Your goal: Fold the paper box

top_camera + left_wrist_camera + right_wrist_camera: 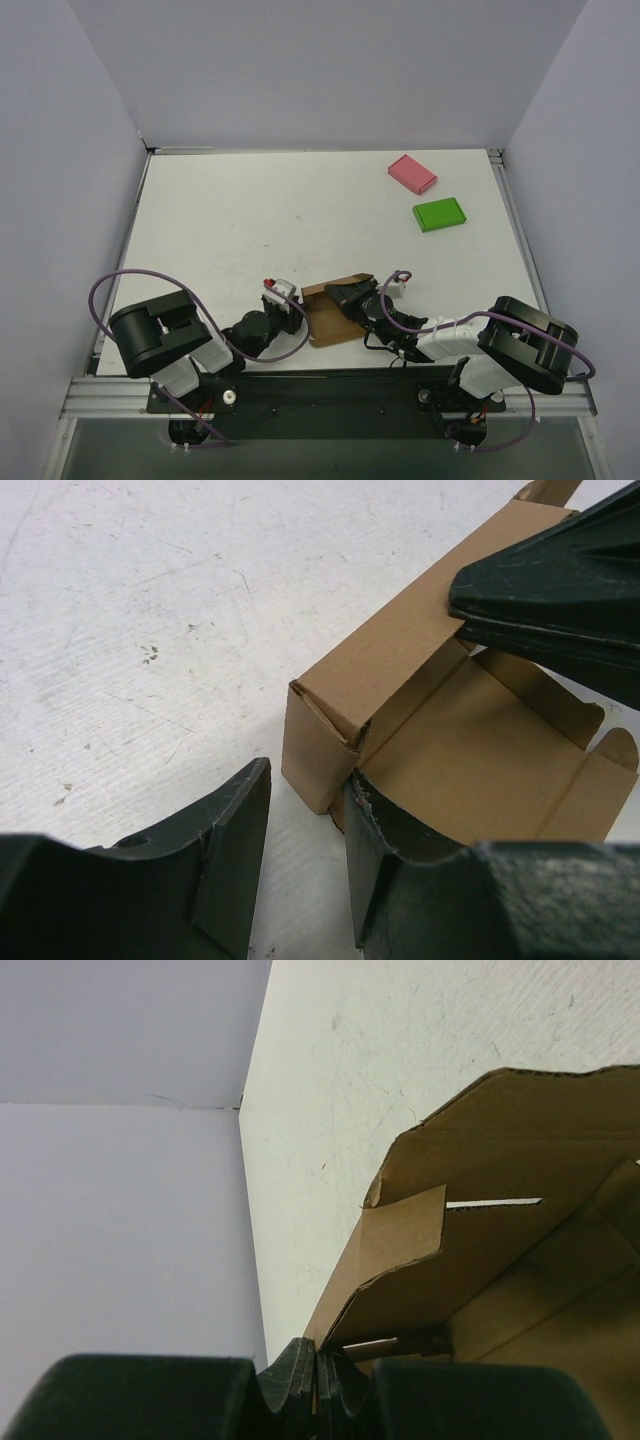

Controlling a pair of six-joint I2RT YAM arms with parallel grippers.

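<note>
The brown paper box (327, 314) lies half-formed near the table's front edge, between both grippers. In the left wrist view it (480, 765) shows an open floor, one raised long wall and a folded end corner. My left gripper (306, 805) is open, and the box's end corner stands right at its fingertips, with the right finger against the box's floor edge. It sits left of the box in the top view (294, 306). My right gripper (318, 1380) is shut on the box's long wall (400, 1250), pinching it from the right (346, 296).
A pink flat box (412, 173) and a green flat box (439, 214) lie at the far right of the white table (250, 220). Grey walls enclose the table on three sides. Both arms crowd the front edge.
</note>
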